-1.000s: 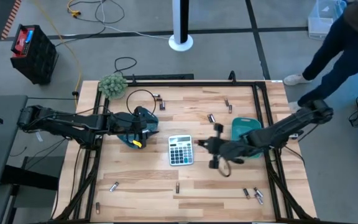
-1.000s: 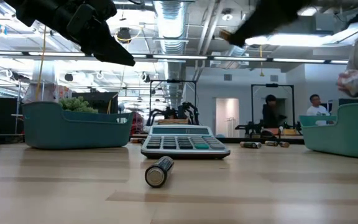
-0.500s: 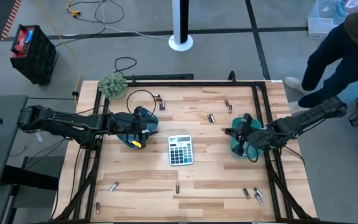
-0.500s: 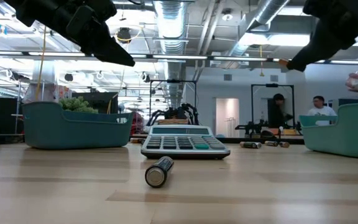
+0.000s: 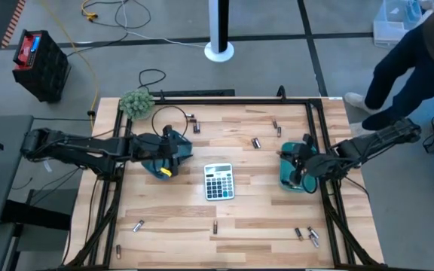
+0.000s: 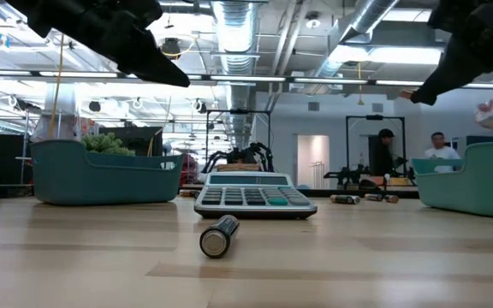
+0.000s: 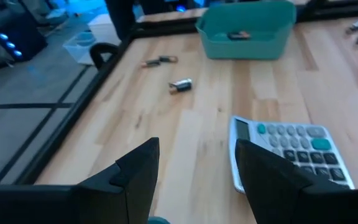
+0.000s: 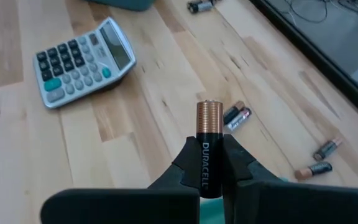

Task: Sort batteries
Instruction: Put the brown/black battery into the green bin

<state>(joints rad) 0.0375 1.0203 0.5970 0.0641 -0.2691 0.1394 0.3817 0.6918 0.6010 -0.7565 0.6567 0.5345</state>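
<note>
1. On the left, the left gripper (image 5: 173, 153) hangs over the left tray (image 5: 157, 167), its jaws standing wide with nothing between them. Ahead of its fingers (image 7: 138, 171) the left wrist view shows bare wood, the calculator (image 7: 288, 152) just off to one side, and a loose battery (image 7: 181, 85) farther out.
2. In the middle, another single battery (image 6: 218, 235) lies on the table (image 5: 247, 218) in front of the calculator, well apart from either gripper.
3. On the right, the right gripper (image 5: 296, 164) is clamped on a copper-topped battery (image 8: 208, 143), upright between the jaws, and it sits above the right tray (image 5: 286, 179).
4. The step looks like the drop. Best done by centring over the tray floor, coming down inside the walls, then opening a little, so the cell doesn't bounce out.
5. Room: the black frame rail (image 5: 330, 203) runs close on the gripper's outer side, so leave inward, toward the calculator. A small cluster of batteries (image 5: 307, 235) lies nearer the table's front edge, with open wood between.
</note>
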